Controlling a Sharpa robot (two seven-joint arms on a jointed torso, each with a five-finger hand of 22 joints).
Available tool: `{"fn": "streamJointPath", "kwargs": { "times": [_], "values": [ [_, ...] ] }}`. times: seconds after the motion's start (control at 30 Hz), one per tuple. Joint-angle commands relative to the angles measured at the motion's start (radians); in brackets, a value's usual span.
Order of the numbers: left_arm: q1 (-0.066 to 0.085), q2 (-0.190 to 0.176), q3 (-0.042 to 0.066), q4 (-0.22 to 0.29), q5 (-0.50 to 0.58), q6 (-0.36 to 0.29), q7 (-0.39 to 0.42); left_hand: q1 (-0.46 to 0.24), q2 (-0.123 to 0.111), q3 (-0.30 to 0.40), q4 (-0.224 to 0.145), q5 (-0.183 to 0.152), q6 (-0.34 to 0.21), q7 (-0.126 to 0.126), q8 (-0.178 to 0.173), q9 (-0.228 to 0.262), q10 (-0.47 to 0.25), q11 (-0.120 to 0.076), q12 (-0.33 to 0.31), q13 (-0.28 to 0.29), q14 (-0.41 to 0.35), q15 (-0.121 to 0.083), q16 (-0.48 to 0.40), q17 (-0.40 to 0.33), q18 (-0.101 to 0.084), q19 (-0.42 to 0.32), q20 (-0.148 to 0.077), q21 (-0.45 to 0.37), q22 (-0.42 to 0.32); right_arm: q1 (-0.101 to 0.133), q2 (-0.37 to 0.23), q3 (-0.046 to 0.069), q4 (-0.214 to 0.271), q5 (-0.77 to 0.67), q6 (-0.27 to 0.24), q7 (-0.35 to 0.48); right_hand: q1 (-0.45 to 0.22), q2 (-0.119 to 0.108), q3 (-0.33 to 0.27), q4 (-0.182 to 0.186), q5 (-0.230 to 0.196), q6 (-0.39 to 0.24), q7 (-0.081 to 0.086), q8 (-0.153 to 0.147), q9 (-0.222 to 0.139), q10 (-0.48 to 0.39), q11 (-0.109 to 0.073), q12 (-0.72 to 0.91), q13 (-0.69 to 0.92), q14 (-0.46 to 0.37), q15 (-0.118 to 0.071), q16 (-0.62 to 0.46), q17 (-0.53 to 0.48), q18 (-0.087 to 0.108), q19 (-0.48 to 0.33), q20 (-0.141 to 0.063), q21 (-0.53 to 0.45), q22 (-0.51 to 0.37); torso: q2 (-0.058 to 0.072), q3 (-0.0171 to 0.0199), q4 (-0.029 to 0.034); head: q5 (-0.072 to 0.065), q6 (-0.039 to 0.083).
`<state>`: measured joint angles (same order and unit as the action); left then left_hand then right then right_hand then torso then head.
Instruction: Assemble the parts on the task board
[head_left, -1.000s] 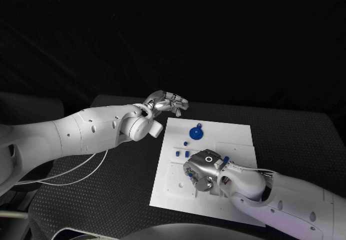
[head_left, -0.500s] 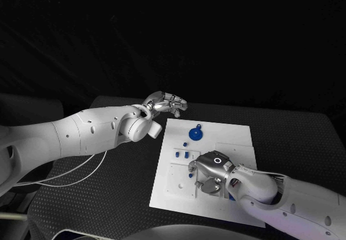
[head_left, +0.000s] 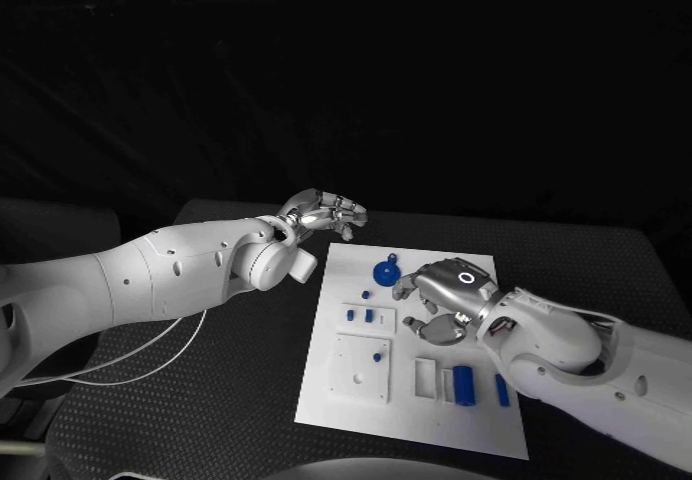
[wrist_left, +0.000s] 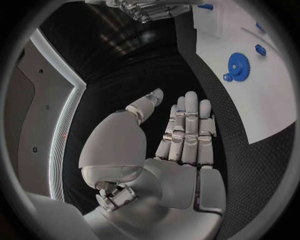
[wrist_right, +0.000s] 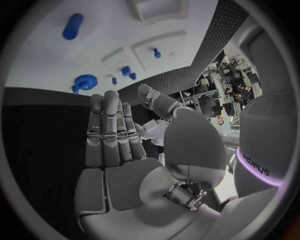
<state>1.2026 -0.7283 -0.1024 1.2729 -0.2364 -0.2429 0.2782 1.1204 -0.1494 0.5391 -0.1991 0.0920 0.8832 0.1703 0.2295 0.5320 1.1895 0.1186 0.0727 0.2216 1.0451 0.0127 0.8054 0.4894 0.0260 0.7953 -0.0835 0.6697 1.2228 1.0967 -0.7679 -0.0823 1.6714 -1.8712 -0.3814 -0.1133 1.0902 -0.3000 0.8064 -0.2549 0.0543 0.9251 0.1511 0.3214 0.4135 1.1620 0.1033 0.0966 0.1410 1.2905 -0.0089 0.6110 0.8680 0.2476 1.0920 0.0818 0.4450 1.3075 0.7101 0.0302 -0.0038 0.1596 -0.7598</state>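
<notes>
Right hand (head_left: 450, 295) hovered over task board (head_left: 346, 400) near blue gear (head_left: 388, 271), fingers apart, empty; left hand (head_left: 326, 213) off board's far corner, thumb and fingers apart, empty. Step judged: choosing part; next move needs descent and pinch

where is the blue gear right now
In the head view the blue gear lies on the far end of the task board, between the left hand and the right hand, touching neither.

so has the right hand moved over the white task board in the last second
Yes. The right hand went from the white task board's near part toward its far end, close beside the blue gear-shaped part.
</notes>
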Motion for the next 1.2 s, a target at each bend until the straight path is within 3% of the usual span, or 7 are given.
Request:
{"fn": "streamJointPath", "kwargs": {
  "times": [0.03,0.2,0.47,0.57,0.63,0.9,1.2],
  "values": [
    [0.002,0.0,0.001,0.001,0.006,0.014,0.006,-0.012,0.001,-0.004,0.001,0.001,-0.007,0.001,0.002,-0.001,-0.008,0.0,0.001,-0.001,0.0,0.002,-0.007,0.002,0.012,0.005,0.0,-0.005,0.002,0.022,-0.032,0.014,0.013,0.091,0.057,0.014,0.011,0.0,0.005,0.0,-0.003,0.005,0.005,0.005,0.001,0.012,-0.001,0.007,0.0,0.011,-0.001,0.011,0.007,0.014,0.012,-0.003,0.01,0.025,0.001,-0.0005,0.0,-0.015,0.009],
    [0.002,0.002,0.001,0.0,0.006,0.016,0.007,-0.012,0.001,-0.004,0.001,0.001,-0.006,0.001,0.002,-0.001,-0.008,0.0,0.001,-0.001,0.0,0.002,-0.007,0.002,0.012,0.005,0.0,-0.005,0.002,0.055,-0.068,0.019,0.005,0.111,0.136,0.005,0.0,0.0,-0.019,-0.006,0.001,0.001,0.006,0.006,0.0,0.026,-0.007,0.014,0.002,0.016,-0.007,0.039,0.024,0.014,0.02,-0.01,0.036,0.027,0.0,-0.0003,-0.0001,-0.024,0.014],
    [0.002,0.002,0.001,-0.001,0.006,0.017,0.008,-0.012,0.001,-0.004,0.001,0.001,-0.006,0.001,0.002,-0.001,-0.007,0.0,0.001,-0.001,0.001,0.002,-0.008,0.003,0.012,0.005,0.0,-0.005,0.002,0.058,-0.093,0.017,-0.023,0.107,0.235,-0.019,-0.052,0.0,-0.104,-0.033,0.001,-0.037,0.0,-0.01,-0.009,-0.031,0.015,-0.017,-0.015,-0.02,0.014,0.049,0.031,0.012,-0.019,-0.002,0.046,0.025,0.001,0.0,0.0,-0.032,0.017],
    [0.002,0.003,0.001,-0.001,0.006,0.017,0.008,-0.012,0.001,-0.004,0.0,0.001,-0.006,0.001,0.003,-0.002,-0.007,-0.001,0.001,-0.001,0.001,0.002,-0.008,0.003,0.012,0.005,0.0,-0.005,0.002,0.057,-0.094,0.008,-0.033,0.102,0.26,-0.025,-0.062,0.0,-0.138,-0.034,0.0,-0.053,-0.003,-0.015,-0.012,-0.054,0.019,-0.027,-0.025,-0.034,0.018,0.053,0.033,0.013,-0.034,0.003,0.049,0.025,0.001,0.0002,0.0002,-0.033,0.017],
    [0.002,0.003,0.001,-0.001,0.006,0.017,0.008,-0.012,0.001,-0.004,0.0,0.001,-0.006,0.001,0.003,-0.002,-0.007,-0.001,0.001,-0.001,0.001,0.002,-0.008,0.003,0.012,0.005,0.0,-0.006,0.002,0.054,-0.093,-0.001,-0.04,0.093,0.267,-0.027,-0.064,-0.001,-0.152,-0.032,-0.002,-0.061,-0.009,-0.017,-0.013,-0.062,0.02,-0.028,-0.029,-0.039,0.019,0.056,0.033,0.014,-0.039,0.004,0.05,0.024,0.001,-0.0002,0.0005,-0.034,0.018],
    [0.002,0.002,0.001,-0.002,0.006,0.016,0.008,-0.011,0.001,-0.004,0.0,0.001,-0.006,0.001,0.003,-0.002,-0.007,-0.001,0.002,-0.001,0.001,0.002,-0.009,0.004,0.012,0.006,0.0,-0.006,0.003,0.036,-0.09,-0.007,-0.05,0.067,0.28,-0.028,-0.057,0.0,-0.158,-0.029,-0.002,-0.059,-0.006,-0.012,-0.012,-0.056,0.018,-0.021,-0.032,-0.042,0.017,0.061,0.033,0.014,-0.042,0.006,0.055,0.024,0.001,-0.0004,0.0011,-0.037,0.014],
    [0.002,0.001,0.001,-0.003,0.006,0.017,0.009,-0.011,0.001,-0.004,0.0,0.001,-0.006,0.001,0.003,-0.002,-0.007,-0.001,0.002,-0.001,0.001,0.002,-0.009,0.005,0.012,0.006,0.0,-0.006,0.003,0.025,-0.069,-0.021,-0.069,0.022,0.259,-0.033,-0.018,0.002,-0.106,-0.008,-0.006,-0.04,-0.007,0.007,-0.004,-0.021,0.008,0.0,-0.031,-0.04,0.008,0.073,0.031,0.014,-0.039,0.004,0.065,0.022,0.001,-0.0009,0.002,-0.039,0.011]
  ]
}}
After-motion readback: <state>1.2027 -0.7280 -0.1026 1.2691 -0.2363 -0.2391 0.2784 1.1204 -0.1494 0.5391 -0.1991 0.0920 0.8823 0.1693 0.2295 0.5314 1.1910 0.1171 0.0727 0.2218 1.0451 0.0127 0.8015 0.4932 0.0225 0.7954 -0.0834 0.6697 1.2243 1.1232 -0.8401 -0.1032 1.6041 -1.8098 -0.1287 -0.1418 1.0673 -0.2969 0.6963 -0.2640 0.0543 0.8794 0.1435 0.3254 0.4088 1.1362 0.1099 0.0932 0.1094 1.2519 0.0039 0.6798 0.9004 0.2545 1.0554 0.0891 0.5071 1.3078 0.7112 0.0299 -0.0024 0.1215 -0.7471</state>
